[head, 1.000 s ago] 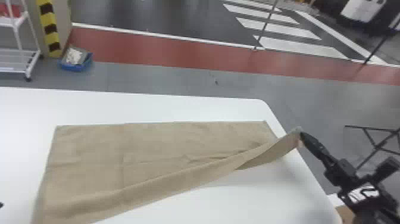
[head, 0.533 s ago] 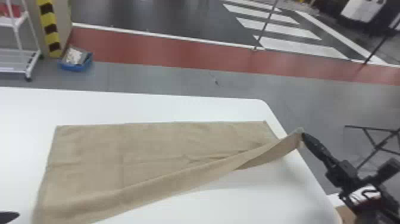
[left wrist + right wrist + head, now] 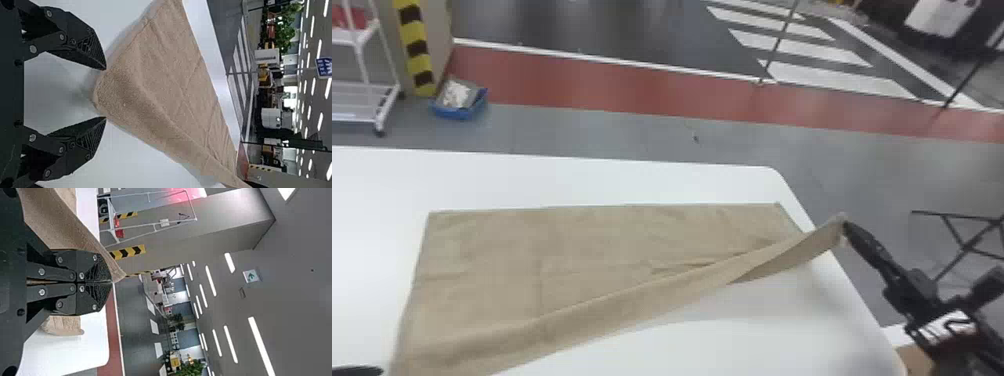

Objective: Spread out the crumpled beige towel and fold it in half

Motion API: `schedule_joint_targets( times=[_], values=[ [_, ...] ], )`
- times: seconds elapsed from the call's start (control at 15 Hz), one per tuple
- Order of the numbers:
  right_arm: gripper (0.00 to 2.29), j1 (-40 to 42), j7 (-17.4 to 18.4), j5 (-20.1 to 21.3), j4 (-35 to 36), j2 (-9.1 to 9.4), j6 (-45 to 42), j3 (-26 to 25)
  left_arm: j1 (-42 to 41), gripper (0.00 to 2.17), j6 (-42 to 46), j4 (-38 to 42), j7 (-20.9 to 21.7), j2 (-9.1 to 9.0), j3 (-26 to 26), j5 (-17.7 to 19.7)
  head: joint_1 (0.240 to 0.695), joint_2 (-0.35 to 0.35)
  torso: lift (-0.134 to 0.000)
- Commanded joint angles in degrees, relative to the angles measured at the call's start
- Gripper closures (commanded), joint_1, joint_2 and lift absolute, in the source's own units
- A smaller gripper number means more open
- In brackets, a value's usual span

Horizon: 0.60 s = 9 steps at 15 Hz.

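While the right gripper (image 3: 111, 282) clenches 1 raised corner in its jaws, the towel (image 3: 612, 245) mostly lies on the table (image 3: 582, 180); the left gripper (image 3: 105, 93), jaws parted, meets another (likely light, floppy; pinch there).

A large indoor industrial hall or workshop. From the robot's head, a red floor band (image 3: 612, 92) crosses at twelve o'clock, with white crosswalk stripes (image 3: 837, 79) beyond it at one. A black-and-yellow hazard strip (image 3: 417, 47) marks a corner near eleven; a white wheeled rack (image 3: 362, 90) stands between ten and eleven. The wrist views show long ceiling lights (image 3: 210, 280), a green-and-white sign (image 3: 251, 276), white equipment (image 3: 271, 118) and leafy plants (image 3: 287, 29).
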<state>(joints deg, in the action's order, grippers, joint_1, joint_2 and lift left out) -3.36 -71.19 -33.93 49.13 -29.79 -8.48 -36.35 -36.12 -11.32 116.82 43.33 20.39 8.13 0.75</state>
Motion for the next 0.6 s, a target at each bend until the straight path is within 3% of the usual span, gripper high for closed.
schedule_joint_targets(
  times=[0.0, 0.4, 0.47, 0.53],
  values=[
    [1.57, 0.0, 0.0, 0.2, -0.1, 0.0, 0.0, 0.0, 0.4, 0.52, -0.1, -0.4, -0.4, 0.09, -0.7, -0.8, 0.695, -0.35, -0.124],
    [1.57, -0.2, 0.2, 0.2, 0.0, -0.09, 0.0, 0.0, 0.4, 0.53, 0.1, -0.4, -0.2, 0.18, -1.3, -0.5, 0.695, -0.35, -0.124],
    [1.57, -0.2, 0.2, 0.2, -0.1, -0.09, 0.0, 0.0, 0.5, 0.72, 0.1, -0.4, -0.5, 0.18, -1.5, -0.5, 0.695, -0.35, -0.124],
    [1.57, -0.3, 0.2, 0.4, 0.0, -0.09, 0.0, 0.1, 0.5, 0.73, 0.1, -0.4, -0.6, 0.18, -1.5, -0.4, 0.695, -0.35, -0.124]
  ],
)
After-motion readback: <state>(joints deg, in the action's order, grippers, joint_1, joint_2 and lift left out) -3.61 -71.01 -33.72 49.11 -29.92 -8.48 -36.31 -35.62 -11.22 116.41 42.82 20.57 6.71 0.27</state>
